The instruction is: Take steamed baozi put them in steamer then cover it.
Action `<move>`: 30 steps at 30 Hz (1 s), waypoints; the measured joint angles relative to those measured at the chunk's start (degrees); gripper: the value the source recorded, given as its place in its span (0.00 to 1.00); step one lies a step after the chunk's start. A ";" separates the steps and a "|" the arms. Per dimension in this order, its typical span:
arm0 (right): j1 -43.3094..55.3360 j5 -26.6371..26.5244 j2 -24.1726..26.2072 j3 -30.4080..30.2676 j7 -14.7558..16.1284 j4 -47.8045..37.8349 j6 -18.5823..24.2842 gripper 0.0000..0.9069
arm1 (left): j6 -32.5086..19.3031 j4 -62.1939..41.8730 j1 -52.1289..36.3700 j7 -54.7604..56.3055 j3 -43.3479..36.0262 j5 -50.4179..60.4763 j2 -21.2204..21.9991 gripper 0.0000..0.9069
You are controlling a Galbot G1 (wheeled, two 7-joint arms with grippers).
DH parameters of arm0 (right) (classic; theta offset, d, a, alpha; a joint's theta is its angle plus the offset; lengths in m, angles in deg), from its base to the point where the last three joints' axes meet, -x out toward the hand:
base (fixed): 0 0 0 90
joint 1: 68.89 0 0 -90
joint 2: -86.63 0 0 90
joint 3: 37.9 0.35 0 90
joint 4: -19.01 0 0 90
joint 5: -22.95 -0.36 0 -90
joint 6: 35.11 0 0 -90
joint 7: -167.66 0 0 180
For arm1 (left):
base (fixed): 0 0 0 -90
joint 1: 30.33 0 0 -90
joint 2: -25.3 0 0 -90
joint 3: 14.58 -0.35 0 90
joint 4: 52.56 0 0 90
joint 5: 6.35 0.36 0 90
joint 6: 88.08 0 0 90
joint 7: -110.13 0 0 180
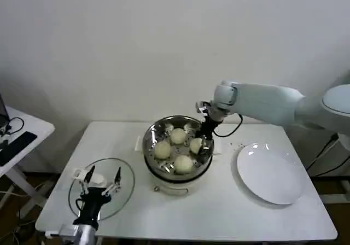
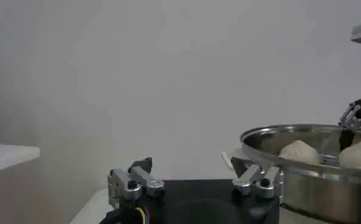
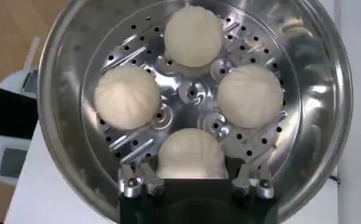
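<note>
Four cream-white dough buns in shiny steel steamer.
Right end effector open around one; soft, grip sides gently. Left end effector open above glass lid.

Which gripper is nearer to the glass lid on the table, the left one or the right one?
Left. The left gripper hangs open right over the glass lid. The right gripper is away at the steamer, open around a baozi.
</note>
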 measured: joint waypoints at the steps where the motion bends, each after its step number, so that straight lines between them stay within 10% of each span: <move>1: 0.00 0.05 -0.02 0.00 0.00 0.00 0.06 1.00 | -0.04 -0.01 0.00 0.00 0.01 -0.01 -0.01 1.00; 20: 2.83 -1.26 2.14 1.22 0.51 2.96 0.88 1.00 | 0.32 -0.03 -0.36 0.20 -0.35 0.28 0.25 1.00; 30: 3.90 -1.28 9.70 5.95 -7.91 10.23 2.15 1.00 | 0.43 -0.43 -0.85 0.60 -0.12 0.43 0.49 1.00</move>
